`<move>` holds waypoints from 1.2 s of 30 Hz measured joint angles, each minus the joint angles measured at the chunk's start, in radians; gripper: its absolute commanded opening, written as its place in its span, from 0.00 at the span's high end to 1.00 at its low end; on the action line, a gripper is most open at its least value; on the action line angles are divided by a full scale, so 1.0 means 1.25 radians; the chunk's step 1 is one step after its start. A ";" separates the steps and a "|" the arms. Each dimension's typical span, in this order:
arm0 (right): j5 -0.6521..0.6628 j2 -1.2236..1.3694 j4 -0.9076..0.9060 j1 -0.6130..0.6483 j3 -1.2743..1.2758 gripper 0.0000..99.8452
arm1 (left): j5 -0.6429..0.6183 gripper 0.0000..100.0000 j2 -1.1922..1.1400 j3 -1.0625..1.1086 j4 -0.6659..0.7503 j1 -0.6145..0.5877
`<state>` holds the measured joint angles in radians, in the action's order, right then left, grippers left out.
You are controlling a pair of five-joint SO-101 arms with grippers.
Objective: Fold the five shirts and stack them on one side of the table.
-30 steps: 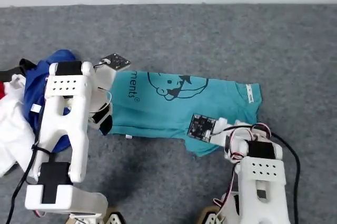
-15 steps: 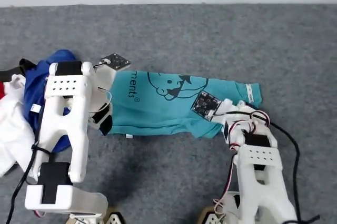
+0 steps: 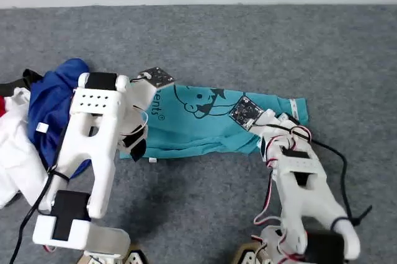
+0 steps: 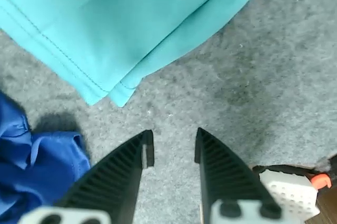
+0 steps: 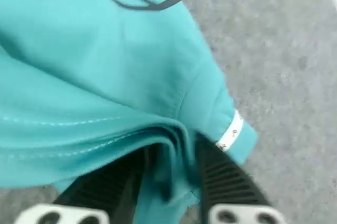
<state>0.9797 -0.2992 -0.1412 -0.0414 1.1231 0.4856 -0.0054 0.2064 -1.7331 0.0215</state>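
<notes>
My right pincer [image 5: 171, 155] is opening around a bunched fold of the teal shirt [image 3: 205, 124], with layers of the cloth lying between the two jaws near the sleeve that carries a small white tag [image 5: 230, 131]. The shirt lies as a long band across the middle of the grey counter [image 3: 248, 47], print side up, between my two arms. My left pincer [image 4: 171, 140] is spread apart and holds nothing; it hangs over bare counter just short of the shirt's hemmed corner (apart from it, not touching). Beside that corner lies a crumpled blue shirt [image 3: 53, 103], heaped at the counter's left edge with a white shirt [image 3: 15, 152] against it.
</notes>
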 measured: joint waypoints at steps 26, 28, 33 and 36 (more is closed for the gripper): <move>-0.179 -0.162 -0.800 0.011 -0.264 0.59 | 0.000 0.87 0.000 0.000 0.000 -0.001; -0.179 -0.174 -0.894 0.026 -0.247 0.59 | 0.000 0.87 0.000 0.000 0.000 -0.001; -0.180 -0.180 -0.933 0.102 -0.183 0.59 | 0.000 0.87 0.000 0.000 0.000 0.000; -0.180 -0.182 -0.875 0.176 -0.130 0.59 | 0.000 0.87 0.000 0.000 0.000 0.004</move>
<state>0.7541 -0.5263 -1.2352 0.1780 0.9605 0.4856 -0.0054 0.2064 -1.7331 0.0261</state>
